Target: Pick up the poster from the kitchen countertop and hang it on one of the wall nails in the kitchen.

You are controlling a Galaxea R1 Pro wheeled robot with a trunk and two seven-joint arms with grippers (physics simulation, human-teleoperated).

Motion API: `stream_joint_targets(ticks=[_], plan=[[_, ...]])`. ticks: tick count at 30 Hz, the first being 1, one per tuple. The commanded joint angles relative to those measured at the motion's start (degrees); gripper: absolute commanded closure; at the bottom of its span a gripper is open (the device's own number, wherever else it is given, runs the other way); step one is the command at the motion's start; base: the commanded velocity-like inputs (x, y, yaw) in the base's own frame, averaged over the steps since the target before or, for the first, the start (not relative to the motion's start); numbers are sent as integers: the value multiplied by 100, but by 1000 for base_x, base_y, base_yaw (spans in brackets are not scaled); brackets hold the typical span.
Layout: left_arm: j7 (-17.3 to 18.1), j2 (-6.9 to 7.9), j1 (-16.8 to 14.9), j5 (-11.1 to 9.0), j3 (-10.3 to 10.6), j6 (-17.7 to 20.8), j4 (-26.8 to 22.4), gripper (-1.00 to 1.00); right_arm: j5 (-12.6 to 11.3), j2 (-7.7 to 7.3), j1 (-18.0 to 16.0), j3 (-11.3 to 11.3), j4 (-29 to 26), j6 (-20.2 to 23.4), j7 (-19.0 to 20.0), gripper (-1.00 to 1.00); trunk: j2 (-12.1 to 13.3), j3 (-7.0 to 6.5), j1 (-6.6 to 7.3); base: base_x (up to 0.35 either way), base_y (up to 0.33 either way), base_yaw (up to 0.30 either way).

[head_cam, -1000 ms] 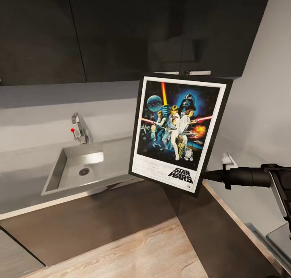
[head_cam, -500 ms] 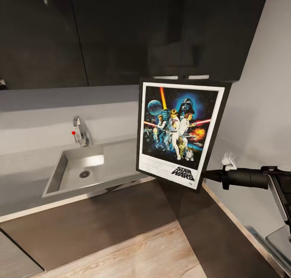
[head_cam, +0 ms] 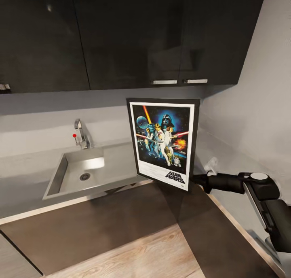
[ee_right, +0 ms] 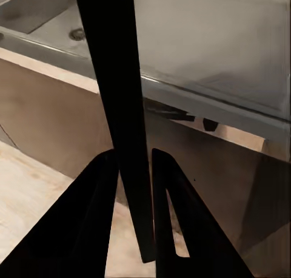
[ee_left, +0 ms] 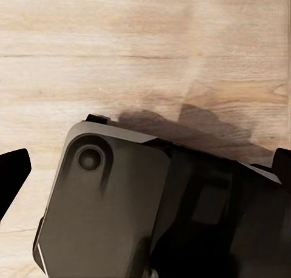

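The poster (head_cam: 163, 142) hangs upright in the air in front of the corner of the kitchen, clear of the worktop (head_cam: 117, 160), its printed face turned toward the head camera and its lower right corner at the tip of the right gripper (head_cam: 197, 178). In the right wrist view the poster (ee_right: 118, 102) shows edge-on as a thin black slab running between the two dark fingers (ee_right: 91, 217), the jaws closed narrow on its frame. Behind it lie the sink (head_cam: 76, 172) and the faucet (head_cam: 81, 134), with black upper cabinets (head_cam: 121, 35) above and a pale grey wall (head_cam: 250, 108) to the right. The left wrist view looks down on wood floor (ee_left: 145, 53) and dark robot body; the left jaws are wide open.
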State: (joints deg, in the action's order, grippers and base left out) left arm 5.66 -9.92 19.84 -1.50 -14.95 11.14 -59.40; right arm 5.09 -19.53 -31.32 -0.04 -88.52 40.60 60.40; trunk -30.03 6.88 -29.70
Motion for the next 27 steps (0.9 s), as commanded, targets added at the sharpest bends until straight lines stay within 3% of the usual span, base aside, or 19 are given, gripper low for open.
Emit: stream_joint_targets(ticks=[1, 3, 9, 19, 23, 27], plan=[[40, -7, 1, -13, -20, 24, -8, -100, 51, 26, 7, 62, -7, -11, -147, 100, -10, 3, -3, 0, 0, 42], [38, -7, 2, -10, -18, 4, 6, -100, 70, 57, 22, 127, -7, -46, -364, 100, -10, -3, -3, 0, 0, 18], [39, -7, 3, -13, -17, -21, 138, -100, 72, 70, 29, 150, -7, -56, -391, 100, -10, -17, -3, 0, 37, -18], [32, -7, 1, -25, -24, -24, 169, -100, 63, 64, 30, 134, -7, -69, -366, 100, -10, -98, -3, 0, 265, -126], [20, -7, -3, -33, -32, -35, 118, -100, 62, 64, 30, -86, -7, -70, -183, 100, -10, -136, -3, 0, 119, -87], [16, -7, 1, -41, -43, -27, 114, -100, 62, 64, 30, -169, -7, -70, -140, 100, -10, -174, -3, 0, 27, -78]])
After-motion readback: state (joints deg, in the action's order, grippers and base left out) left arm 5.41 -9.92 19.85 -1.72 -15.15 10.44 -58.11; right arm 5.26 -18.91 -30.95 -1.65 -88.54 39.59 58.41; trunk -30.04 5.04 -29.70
